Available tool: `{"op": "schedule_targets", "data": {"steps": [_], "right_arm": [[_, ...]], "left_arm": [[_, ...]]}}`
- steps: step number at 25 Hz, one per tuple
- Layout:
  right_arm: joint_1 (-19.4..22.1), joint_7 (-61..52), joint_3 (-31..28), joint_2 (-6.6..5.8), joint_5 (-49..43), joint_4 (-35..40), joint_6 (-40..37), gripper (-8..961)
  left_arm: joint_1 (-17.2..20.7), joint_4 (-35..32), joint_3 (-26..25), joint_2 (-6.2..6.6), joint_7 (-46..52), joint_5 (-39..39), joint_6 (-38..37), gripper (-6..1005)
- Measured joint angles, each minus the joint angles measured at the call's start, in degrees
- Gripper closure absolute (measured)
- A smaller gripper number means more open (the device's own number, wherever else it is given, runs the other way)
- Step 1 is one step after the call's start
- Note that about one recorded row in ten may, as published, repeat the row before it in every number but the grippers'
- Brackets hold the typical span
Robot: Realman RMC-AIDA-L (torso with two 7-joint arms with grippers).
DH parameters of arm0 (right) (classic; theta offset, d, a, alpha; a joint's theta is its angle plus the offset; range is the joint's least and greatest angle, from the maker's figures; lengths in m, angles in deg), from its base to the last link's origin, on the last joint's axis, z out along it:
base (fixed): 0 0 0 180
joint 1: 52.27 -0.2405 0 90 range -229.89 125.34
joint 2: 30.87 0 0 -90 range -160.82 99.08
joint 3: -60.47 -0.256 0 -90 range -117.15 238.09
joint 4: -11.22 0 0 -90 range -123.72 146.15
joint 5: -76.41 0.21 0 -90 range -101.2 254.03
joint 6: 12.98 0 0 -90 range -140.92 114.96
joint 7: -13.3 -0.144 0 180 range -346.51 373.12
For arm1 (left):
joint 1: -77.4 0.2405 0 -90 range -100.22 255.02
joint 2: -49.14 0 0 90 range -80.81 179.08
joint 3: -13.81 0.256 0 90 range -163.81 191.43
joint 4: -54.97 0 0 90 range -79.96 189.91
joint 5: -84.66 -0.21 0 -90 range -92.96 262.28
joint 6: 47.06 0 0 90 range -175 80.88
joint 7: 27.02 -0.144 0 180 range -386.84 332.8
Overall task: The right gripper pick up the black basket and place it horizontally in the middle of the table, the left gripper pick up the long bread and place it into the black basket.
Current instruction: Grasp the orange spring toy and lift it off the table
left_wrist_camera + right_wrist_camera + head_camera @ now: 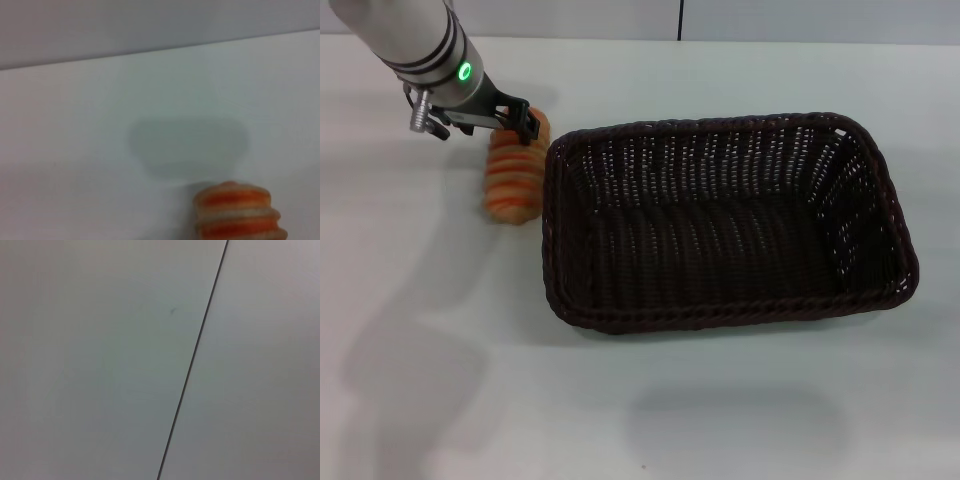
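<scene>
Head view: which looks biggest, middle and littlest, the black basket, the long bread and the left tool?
1. The black basket looks biggest by far.
2. The long bread comes next.
3. The left tool, over the bread's far end, looks littlest, though it sits higher and nearer the camera, so that one is less sure.

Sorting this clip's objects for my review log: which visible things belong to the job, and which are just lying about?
Job items:
black basket, empty, lying lengthwise mid-table
long bread, just left of the basket
left gripper, at the bread's far end
table

Lying about:
nothing; the right gripper is out of view
</scene>
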Motion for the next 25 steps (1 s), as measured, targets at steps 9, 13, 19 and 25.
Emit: {"op": "schedule_targets", "data": {"steps": [9, 13, 19, 25], "right_arm": [[-0.4, 0.0, 0.8, -0.01, 0.3, 0.2, 0.0, 495], [-0.5, 0.1, 0.8, -0.04, 0.3, 0.3, 0.0, 495], [-0.4, 0.1, 0.8, -0.05, 0.2, 0.2, 0.0, 495], [-0.2, 0.1, 0.9, -0.05, 0.1, 0.0, 0.0, 495]], "left_arm": [[-0.2, -1.5, -5.5, -1.89, -5.0, 0.0, -0.1, 329], [-0.3, -1.6, -5.7, -2.09, -5.6, 0.0, 0.1, 330], [-0.2, -1.0, -5.2, -2.12, -5.7, 0.0, 0.2, 331], [0.0, -0.8, -3.6, -2.13, -6.3, 0.0, -0.2, 358]]}}
